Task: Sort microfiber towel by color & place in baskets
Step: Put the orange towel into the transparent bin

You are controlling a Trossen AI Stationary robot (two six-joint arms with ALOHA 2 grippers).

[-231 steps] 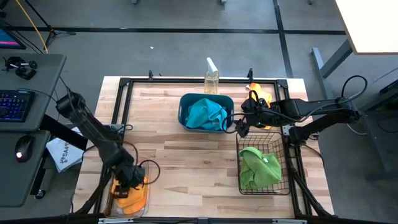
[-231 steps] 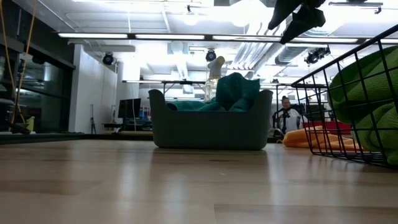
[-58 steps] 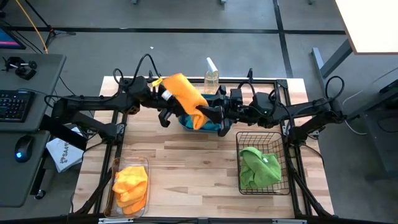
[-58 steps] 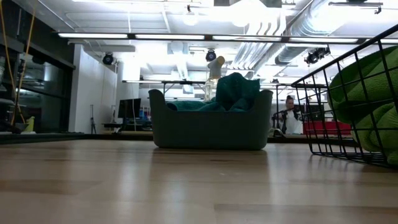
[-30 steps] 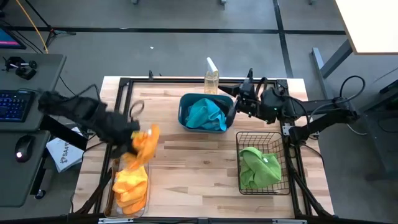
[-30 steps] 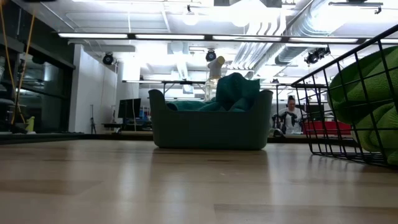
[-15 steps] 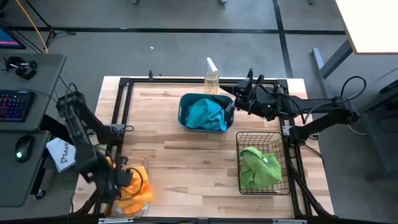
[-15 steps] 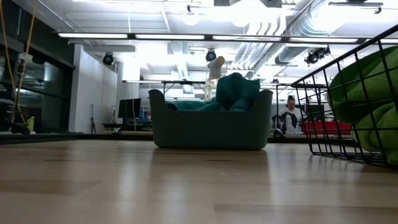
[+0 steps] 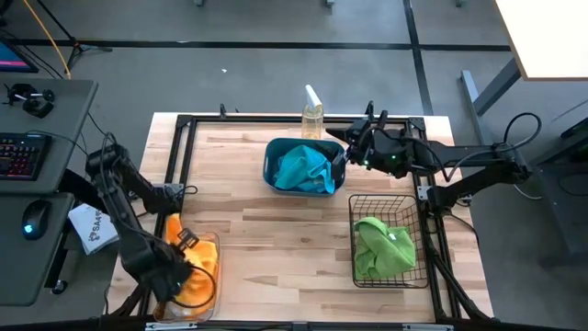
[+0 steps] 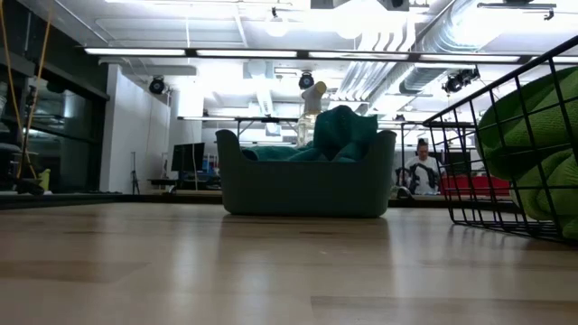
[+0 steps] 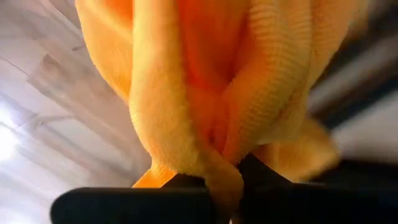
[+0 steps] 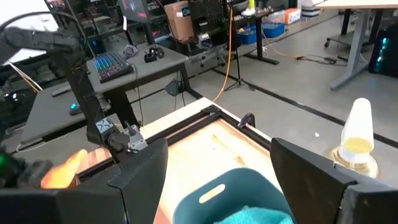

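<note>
A: Left gripper (image 9: 175, 276)?

B: Down over the clear bin (image 9: 213, 241) at the table's near left corner, clamped on an orange towel (image 11: 205, 87). From the wrist, folds of orange cloth pinched between the two dark fingers (image 11: 261, 180) and bunched up ahead of them.

A: Inside the bin?

B: More orange cloth (image 9: 197, 262) under and around the gripper, within the bin's walls. Cannot separate the held towel from the pile beneath when looking down from above.

A: Right gripper (image 9: 342, 153)?

B: Raised just beside the right rim of the teal tub (image 9: 272, 150), near the back of the table. Spread wide, gripping nothing; wrist view looks between the two fingers (image 12: 146, 168) down onto the tub's rim (image 12: 224, 186).

A: Contents of the tub?

B: Turquoise towels (image 9: 305, 169), heaped above the rim, also plain at table height (image 10: 343, 131).

A: And the green ones?

B: Lime green towels (image 9: 383, 246) in the black wire basket (image 9: 413, 207), on the right side, nearer the front edge than the tub. Same green bulge behind the mesh (image 10: 533, 144) at table level.

A: Anything else?

B: Spray bottle (image 9: 313, 118) standing just behind the tub, at the back edge. Bare wooden table (image 9: 276, 248) between bin and basket. Person (image 10: 422, 171) seated far off in the room, seen beside the basket.
</note>
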